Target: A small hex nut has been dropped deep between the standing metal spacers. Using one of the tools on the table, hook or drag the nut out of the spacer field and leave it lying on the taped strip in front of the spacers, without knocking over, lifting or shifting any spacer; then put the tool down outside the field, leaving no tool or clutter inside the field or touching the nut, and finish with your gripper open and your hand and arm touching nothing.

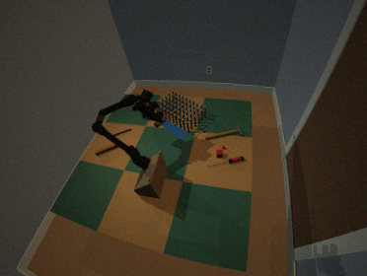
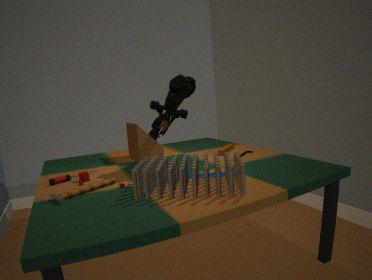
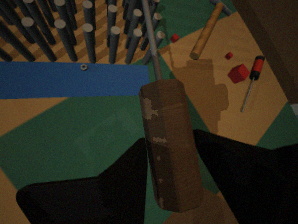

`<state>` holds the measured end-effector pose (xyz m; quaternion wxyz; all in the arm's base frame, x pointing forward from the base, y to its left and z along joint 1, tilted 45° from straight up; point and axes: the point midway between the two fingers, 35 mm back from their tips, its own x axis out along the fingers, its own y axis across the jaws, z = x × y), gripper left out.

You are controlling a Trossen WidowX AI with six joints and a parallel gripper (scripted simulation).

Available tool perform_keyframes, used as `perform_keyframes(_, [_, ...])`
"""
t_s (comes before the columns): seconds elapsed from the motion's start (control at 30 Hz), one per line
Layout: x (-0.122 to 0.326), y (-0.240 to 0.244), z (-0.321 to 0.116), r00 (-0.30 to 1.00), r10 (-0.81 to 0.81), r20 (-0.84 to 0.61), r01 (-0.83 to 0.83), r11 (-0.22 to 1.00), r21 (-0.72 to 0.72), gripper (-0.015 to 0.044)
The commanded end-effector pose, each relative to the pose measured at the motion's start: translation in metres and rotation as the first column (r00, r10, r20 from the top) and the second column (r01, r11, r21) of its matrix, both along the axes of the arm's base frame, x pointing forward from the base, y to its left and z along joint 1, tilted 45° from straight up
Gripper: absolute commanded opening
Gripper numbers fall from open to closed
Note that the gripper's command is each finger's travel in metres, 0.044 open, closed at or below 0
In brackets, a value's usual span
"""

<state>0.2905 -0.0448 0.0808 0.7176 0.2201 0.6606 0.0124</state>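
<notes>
My gripper [image 1: 159,121] [image 2: 163,126] [image 3: 169,138] is shut on the brown wooden handle of a tool with a thin metal shaft [image 3: 151,42]. It is raised above the table, on the strip side of the standing metal spacers [image 1: 184,112] [image 2: 195,181] [image 3: 88,42]. In the wrist view the shaft crosses in front of the rightmost spacers and its tip is out of frame; contact cannot be told. The small hex nut [image 3: 83,67] lies on the blue taped strip [image 1: 175,129] [image 2: 215,175] [image 3: 40,82], near its spacer-side edge. The visible spacers look upright.
A hammer [image 1: 222,134] [image 2: 90,189] [image 3: 207,32], a red block [image 1: 220,154] [image 2: 84,176] [image 3: 238,73] and a red-black screwdriver [image 1: 237,160] [image 2: 60,180] [image 3: 257,67] lie off one end of the spacers. An orange-handled tool [image 1: 106,149] [image 2: 226,149] lies on the other side. A wooden wedge [image 1: 154,179] [image 2: 135,142] stands by the arm's base.
</notes>
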Motion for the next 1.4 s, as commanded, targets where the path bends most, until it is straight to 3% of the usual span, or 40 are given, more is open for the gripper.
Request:
perform_keyframes(0.0, [0.001,-0.022,-0.008,1.000,0.019,0.001,-0.019,1.000,-0.010,0.0000])
perform_keyframes(0.7, [-0.023,-0.135,-0.067,0.990,0.139,0.020,-0.140,0.990,0.028,0.0000])
perform_keyframes(1.37, [-0.091,-0.223,-0.130,0.955,0.279,0.102,-0.286,0.956,0.066,0.0000])
